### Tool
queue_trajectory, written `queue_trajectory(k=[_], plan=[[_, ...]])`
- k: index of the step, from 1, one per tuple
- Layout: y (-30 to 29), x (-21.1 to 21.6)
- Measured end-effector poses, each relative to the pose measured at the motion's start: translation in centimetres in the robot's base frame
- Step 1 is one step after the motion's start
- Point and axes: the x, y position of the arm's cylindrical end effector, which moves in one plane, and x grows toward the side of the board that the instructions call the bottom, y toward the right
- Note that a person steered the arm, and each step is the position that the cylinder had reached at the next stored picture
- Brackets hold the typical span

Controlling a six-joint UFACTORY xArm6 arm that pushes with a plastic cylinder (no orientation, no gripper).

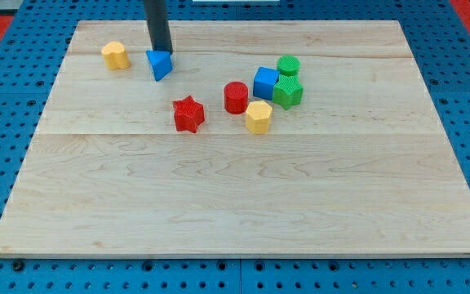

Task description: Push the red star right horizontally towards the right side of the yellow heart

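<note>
The red star (188,113) lies left of the board's middle, in the upper half. A yellow block (116,55) that looks like the heart sits near the top left, up and to the left of the star. My tip (162,51) is near the view's top, right against the upper edge of a blue triangle (161,64). The tip is to the right of the yellow heart. It is above and slightly left of the red star, well apart from it.
To the star's right is a cluster: a red cylinder (236,97), a yellow pentagon (258,117), a blue cube (265,82), a green star (287,91) and a green cylinder (288,66). The wooden board (235,212) lies on a blue pegboard.
</note>
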Motion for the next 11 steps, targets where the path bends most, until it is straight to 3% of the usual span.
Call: queue_trajectory(k=[2, 3, 4, 5, 6, 7, 9, 11], plan=[[-1.0, 12.6], [4.5, 17.1], [8.3, 15.9], [7.2, 10.7], [8.0, 14.6], [4.5, 15.2], [3.1, 7.9], [3.1, 3.4]])
